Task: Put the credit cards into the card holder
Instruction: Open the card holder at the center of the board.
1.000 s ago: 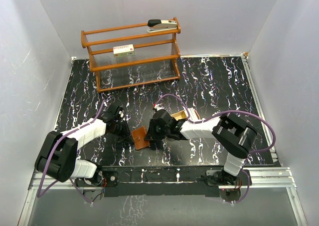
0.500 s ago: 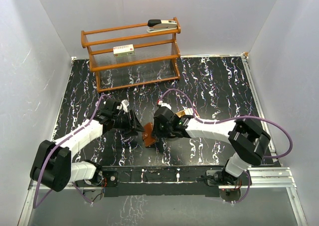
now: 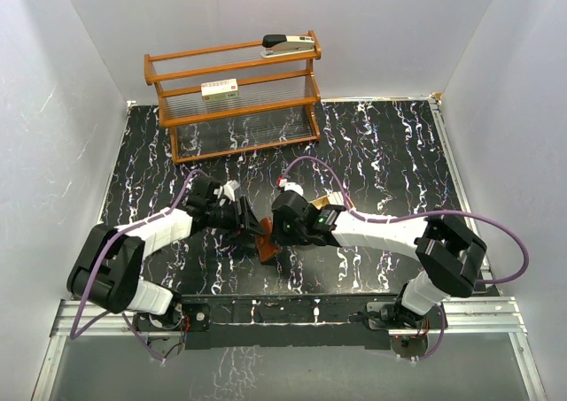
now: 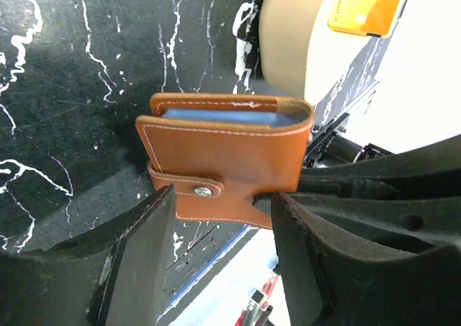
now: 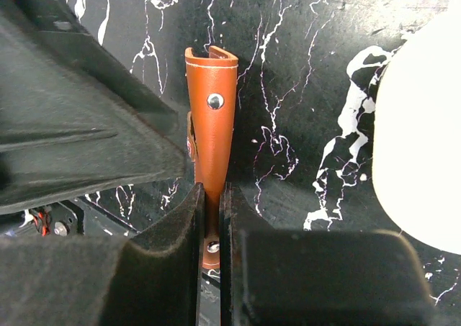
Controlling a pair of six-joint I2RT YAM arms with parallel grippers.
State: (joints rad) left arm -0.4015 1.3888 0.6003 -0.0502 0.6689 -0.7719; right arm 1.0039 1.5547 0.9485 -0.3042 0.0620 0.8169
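Note:
The card holder (image 4: 230,153), a brown leather wallet, is folded and held off the black table. In the top view the card holder (image 3: 264,243) sits between both arms. A pale blue credit card edge (image 4: 216,116) shows inside its fold. My right gripper (image 5: 212,218) is shut on the card holder (image 5: 212,124), which stands edge-on with a snap stud facing me. My left gripper (image 4: 223,225) is open, its fingers (image 4: 144,247) straddling the strip with the snap tab (image 4: 205,191) without pinching it. From above, the left gripper (image 3: 248,219) faces the right gripper (image 3: 278,230).
A tan rounded tray (image 4: 288,45) lies just behind the wallet, with an orange card (image 4: 364,6) in it. At the back stands a wooden rack (image 3: 232,96) holding a stapler (image 3: 288,42) and a white box with a red label (image 3: 220,88).
My left gripper has opened and swung right and up to the wallet. The right gripper has stayed shut on the wallet and shifted it slightly.

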